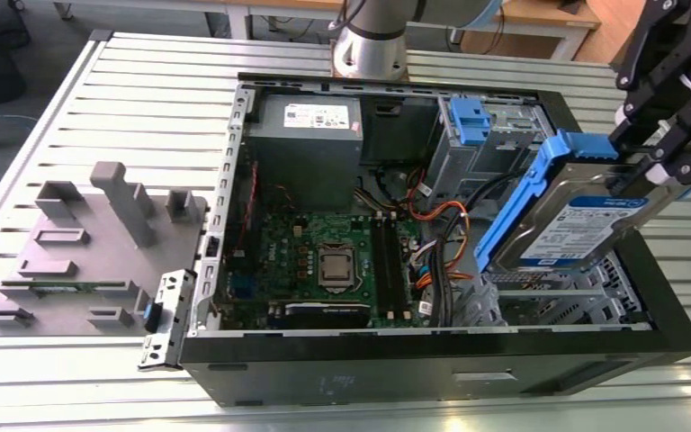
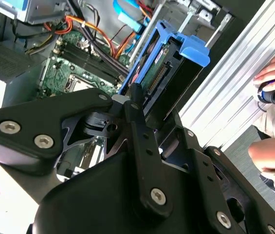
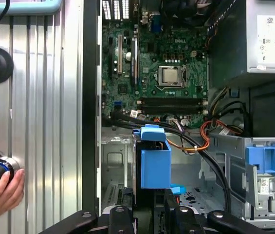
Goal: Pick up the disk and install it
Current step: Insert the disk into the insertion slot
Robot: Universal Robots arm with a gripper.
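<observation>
Hand [image 1: 648,169] clamped on tilted disk [image 1: 579,225], over open computer case [image 1: 442,364]

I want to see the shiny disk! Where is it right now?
At the exterior view's right, the disk hangs tilted in the pincer over the open computer case, next to the orange cables.

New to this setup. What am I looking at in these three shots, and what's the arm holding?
One robot arm stands by an open computer case on a slatted metal table. The exterior view looks on from off the arm; both wrist views ride on the arm, looking past its black gripper. The gripper is shut on the disk, a silver drive in a blue bracket, held tilted over the open case. A grey fixture lies beside the case. A person's hand is at the table beside the case.
</observation>
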